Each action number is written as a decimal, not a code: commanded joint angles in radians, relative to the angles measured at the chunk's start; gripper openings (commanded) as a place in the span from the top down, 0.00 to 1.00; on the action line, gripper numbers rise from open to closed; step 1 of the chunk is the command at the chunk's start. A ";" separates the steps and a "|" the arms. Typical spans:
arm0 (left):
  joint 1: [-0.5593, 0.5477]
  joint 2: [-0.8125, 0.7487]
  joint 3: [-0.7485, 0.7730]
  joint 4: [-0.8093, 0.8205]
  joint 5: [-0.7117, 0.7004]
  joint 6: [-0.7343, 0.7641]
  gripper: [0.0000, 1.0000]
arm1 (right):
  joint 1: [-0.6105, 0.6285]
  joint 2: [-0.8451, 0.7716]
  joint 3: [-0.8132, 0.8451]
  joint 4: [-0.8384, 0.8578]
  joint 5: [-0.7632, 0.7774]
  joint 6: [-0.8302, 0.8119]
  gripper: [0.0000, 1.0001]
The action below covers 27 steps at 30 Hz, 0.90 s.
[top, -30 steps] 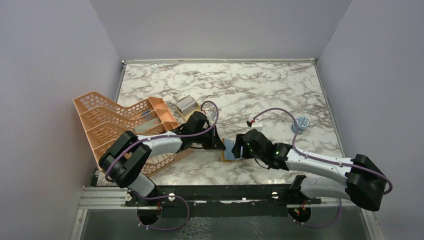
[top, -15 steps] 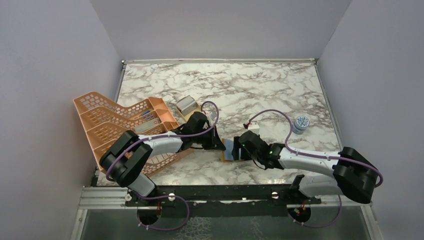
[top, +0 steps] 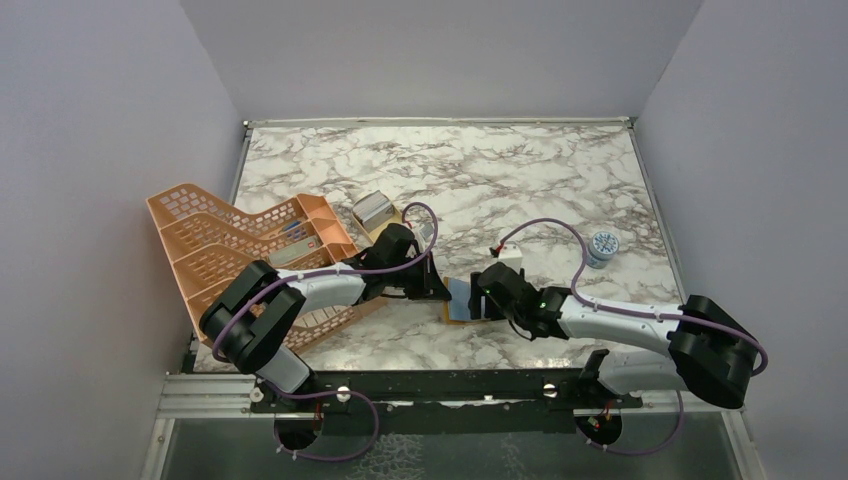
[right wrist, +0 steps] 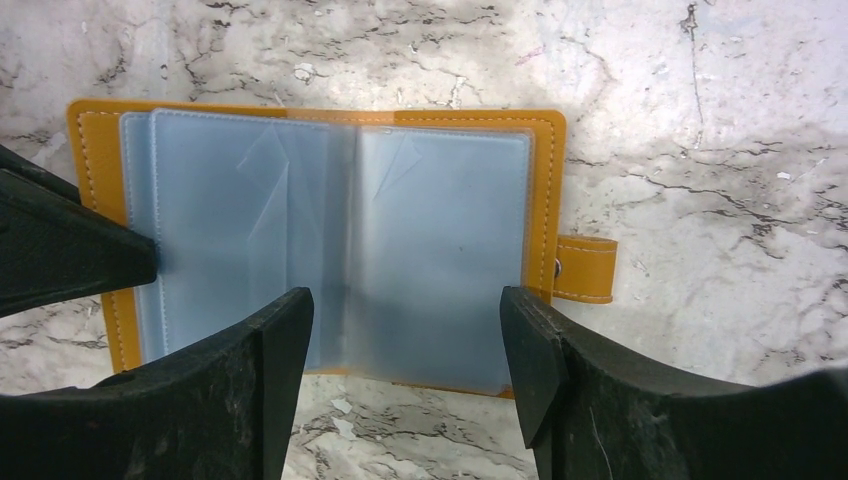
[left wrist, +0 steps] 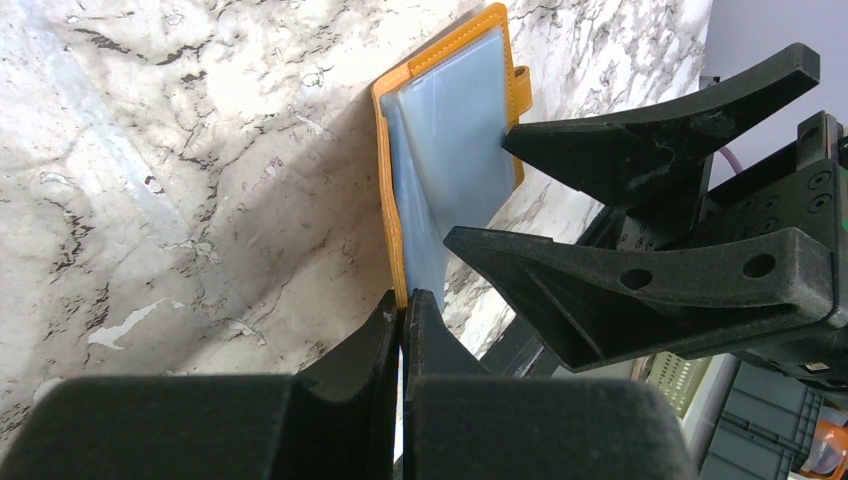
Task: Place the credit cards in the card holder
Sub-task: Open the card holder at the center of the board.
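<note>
The card holder (top: 459, 298) lies open on the marble between my two grippers, mustard-orange with pale blue pockets (right wrist: 340, 240) and a snap tab on its right. My left gripper (left wrist: 403, 305) is shut on the holder's orange edge (left wrist: 392, 230); it shows in the top view (top: 441, 291). My right gripper (right wrist: 405, 350) is open and empty, its fingers (right wrist: 285, 345) just above the holder's near edge; it also shows in the top view (top: 477, 300). The pale grey credit cards (top: 374, 209) sit stacked on a tan dish behind the left arm.
A big peach lattice rack (top: 240, 250) lies at the left, under the left arm. A small blue-white round object (top: 602, 245) stands at the right. The tan dish (top: 388, 228) sits next to the rack.
My right gripper has moved a little left, closer over the open holder. My left gripper has stayed shut on the holder's edge.
</note>
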 commanded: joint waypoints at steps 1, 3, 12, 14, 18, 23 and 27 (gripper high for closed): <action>-0.007 0.005 -0.011 0.006 0.010 0.020 1.00 | -0.007 -0.003 0.013 -0.030 0.060 -0.001 0.30; -0.006 0.005 -0.011 0.006 0.010 0.021 1.00 | -0.007 0.003 0.010 -0.021 0.052 -0.004 0.30; -0.006 0.011 -0.003 0.001 0.012 0.025 1.00 | -0.008 0.045 0.002 0.019 0.005 0.000 0.30; -0.007 0.013 -0.001 0.000 0.012 0.026 1.00 | -0.011 0.040 -0.014 0.054 -0.028 0.000 0.29; -0.007 0.013 0.003 0.000 0.013 0.027 1.00 | -0.020 0.009 -0.060 0.158 -0.113 0.000 0.29; -0.006 0.016 0.008 -0.002 0.013 0.029 1.00 | -0.035 -0.029 -0.110 0.255 -0.191 0.008 0.29; -0.007 0.018 0.004 -0.002 0.012 0.029 1.00 | -0.050 -0.048 -0.138 0.300 -0.226 0.017 0.29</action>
